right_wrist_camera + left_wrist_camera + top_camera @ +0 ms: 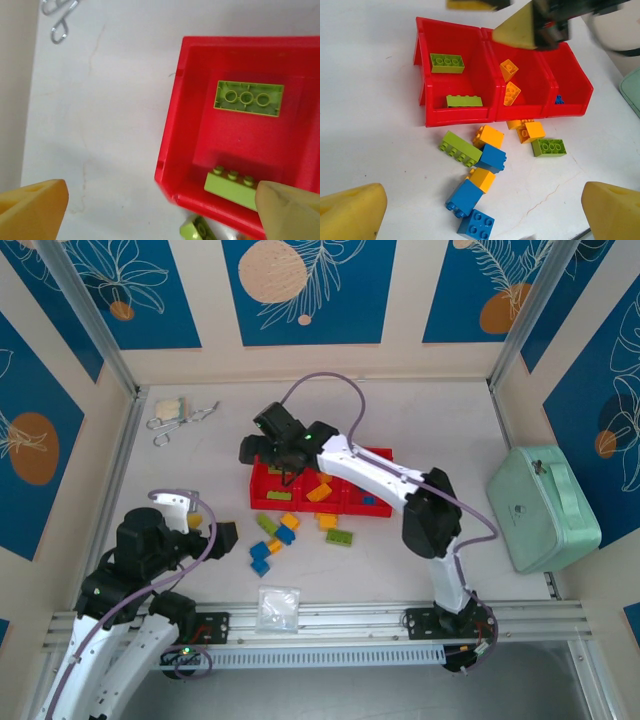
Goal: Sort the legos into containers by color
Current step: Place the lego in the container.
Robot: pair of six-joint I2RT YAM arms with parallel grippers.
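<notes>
Idling up front: left pincer (212, 527), wide open, empty
Loose legos (472, 172): on bench (370, 150), just before the tray
Red tray (460, 116): lime bricks (447, 63) left compartment, orange bricks (509, 70) middle, blue brick (559, 99) right
Right pincer (265, 452): spread wide, empty, over left compartment

The tray (460, 117) is glossy red plastic; the bricks (461, 148) before it smooth, shiny plastic. The table (370, 125) under it looks matt white, finely cracked. Off the tray's left end, metal clips (64, 15).

No text is readable; the mint-green case (545, 502) bears an illegible mark.
</notes>
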